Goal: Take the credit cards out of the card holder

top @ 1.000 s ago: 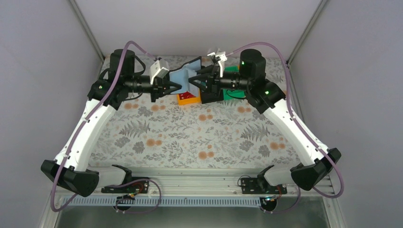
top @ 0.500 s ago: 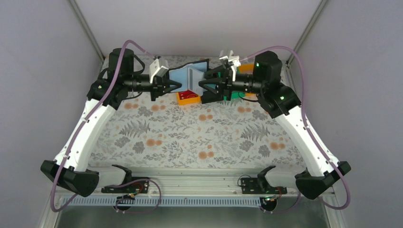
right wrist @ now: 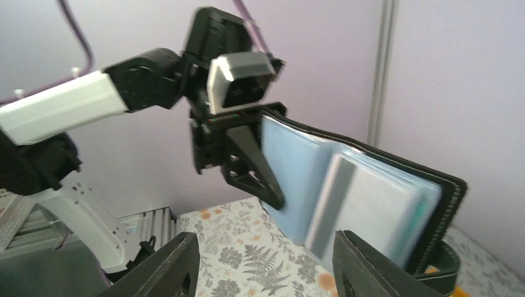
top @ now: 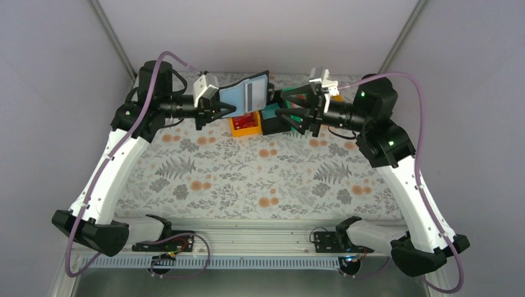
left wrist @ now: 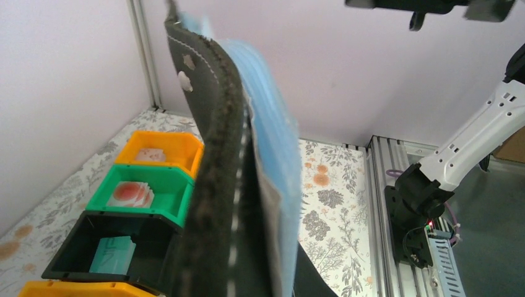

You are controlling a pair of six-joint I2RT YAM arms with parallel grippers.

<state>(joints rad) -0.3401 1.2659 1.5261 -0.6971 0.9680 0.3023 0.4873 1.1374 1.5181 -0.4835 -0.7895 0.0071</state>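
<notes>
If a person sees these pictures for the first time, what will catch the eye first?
The open black card holder, with its pale blue inner faces showing, hangs in the air over the far side of the table, gripped at one edge by the left fingers. The right fingers stand open and empty close beside it, not touching. Below it, orange, green and black bins stand on the flowered table.

My count: card holder (top: 238, 97), one. Credit cards (right wrist: 371, 201) inside it, too blurred to tally. Bins along far edge, four: left orange bin (left wrist: 80, 289), black bin (left wrist: 65, 247), green bin (left wrist: 151, 171), right orange bin (left wrist: 166, 137). Arms, two: left arm (top: 114, 167), right arm (top: 405, 176).
</notes>
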